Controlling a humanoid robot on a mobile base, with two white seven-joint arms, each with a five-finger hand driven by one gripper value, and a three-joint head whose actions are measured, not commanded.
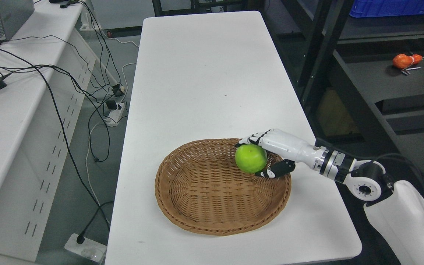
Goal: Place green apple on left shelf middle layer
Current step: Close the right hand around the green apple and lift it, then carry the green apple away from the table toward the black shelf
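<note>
The robot's white right hand reaches in low from the right, fingers curled over and thumb under a round green apple, gripping it above the oval woven wicker basket's far right rim; the apple's orientation is indiscernible.

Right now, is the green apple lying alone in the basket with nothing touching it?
No, the right robot hand has its fingers wrapped around the green apple at the wicker basket's far right rim.
</note>
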